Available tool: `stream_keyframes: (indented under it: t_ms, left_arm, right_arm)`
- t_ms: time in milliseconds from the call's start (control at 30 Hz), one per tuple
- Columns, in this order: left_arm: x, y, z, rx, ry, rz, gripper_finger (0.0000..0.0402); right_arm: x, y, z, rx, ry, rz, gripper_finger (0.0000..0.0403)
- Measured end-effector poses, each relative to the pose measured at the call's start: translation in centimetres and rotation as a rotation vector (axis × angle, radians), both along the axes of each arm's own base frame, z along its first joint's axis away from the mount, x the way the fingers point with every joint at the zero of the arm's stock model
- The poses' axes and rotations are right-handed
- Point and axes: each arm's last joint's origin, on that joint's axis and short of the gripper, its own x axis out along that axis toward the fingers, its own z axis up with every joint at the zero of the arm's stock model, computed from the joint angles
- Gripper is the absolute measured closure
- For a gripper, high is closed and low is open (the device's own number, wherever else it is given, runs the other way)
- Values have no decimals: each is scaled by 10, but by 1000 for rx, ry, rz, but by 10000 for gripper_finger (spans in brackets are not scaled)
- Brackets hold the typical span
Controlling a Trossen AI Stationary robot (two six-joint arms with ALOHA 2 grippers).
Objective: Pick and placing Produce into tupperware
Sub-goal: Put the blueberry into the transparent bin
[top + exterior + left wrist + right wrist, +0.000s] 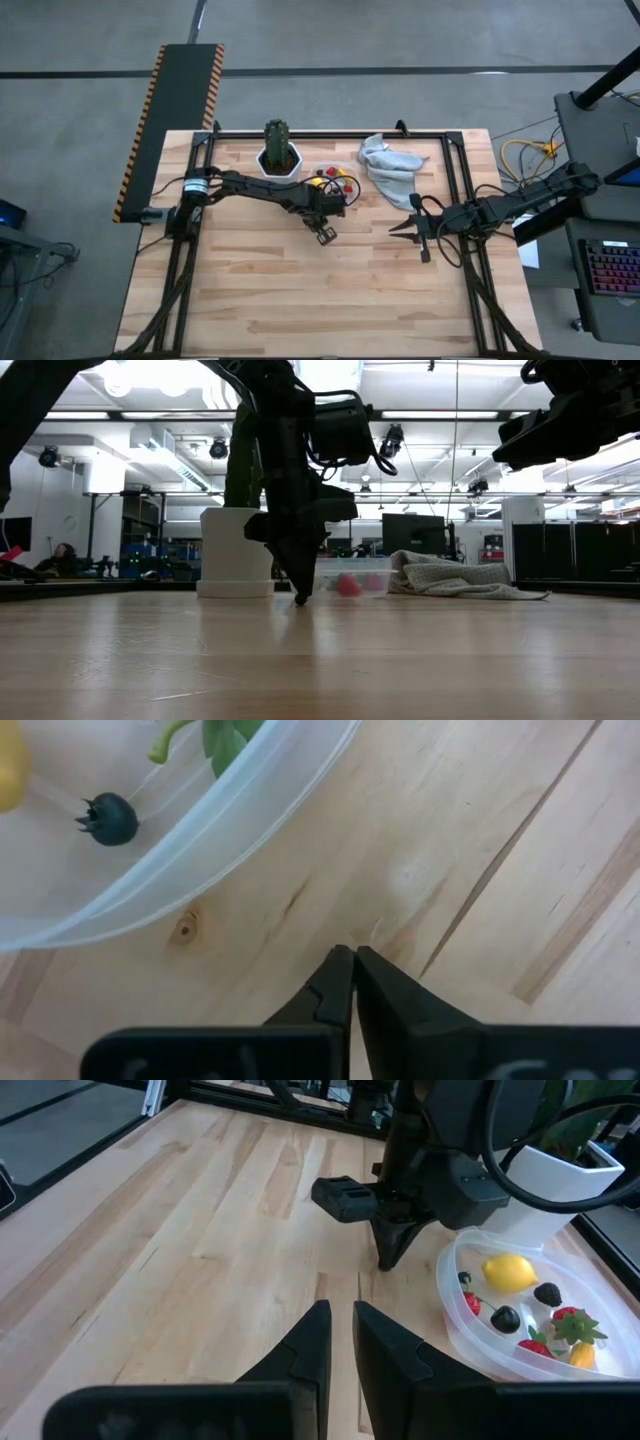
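**Colours on the table**

Pale wood table (300,290). Clear container (455,1315) beside the black left gripper (385,1263) holds a yellow lemon (508,1272), red strawberries (540,1346), dark berries (505,1319). White pot (279,164), green cactus (277,140), grey cloth (390,165).

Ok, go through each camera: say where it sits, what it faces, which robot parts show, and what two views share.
High view: overhead, looking straight down on the table; both arms, left gripper, right gripper.
Low view: table height, looking level toward the room; left gripper tip down on the wood.
Left wrist view: looks down past its shut fingers at the tupperware rim.
Right wrist view: looks across the table past its own fingers.
Shared: both wrist views show the tupperware and a dark berry.
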Motion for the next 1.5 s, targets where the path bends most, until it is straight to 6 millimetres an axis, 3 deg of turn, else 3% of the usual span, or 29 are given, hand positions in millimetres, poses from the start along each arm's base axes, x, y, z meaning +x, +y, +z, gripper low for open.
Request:
stream_keyframes:
  t_ms: [400,700,867,1500]
  left_arm:
    - [-1,0,-1,6,-2,-11,395]
    - [0,0,-1,5,-2,5,303]
    - [-2,0,-4,2,9,6,272]
    - [-2,-1,-10,-23,-21,25,267]
  right_arm:
    - [0,0,0,3,0,-1,364]
    - [0,0,0,6,4,-2,364]
    - [0,0,0,6,5,-2,364]
    - [0,0,0,6,4,-2,364]
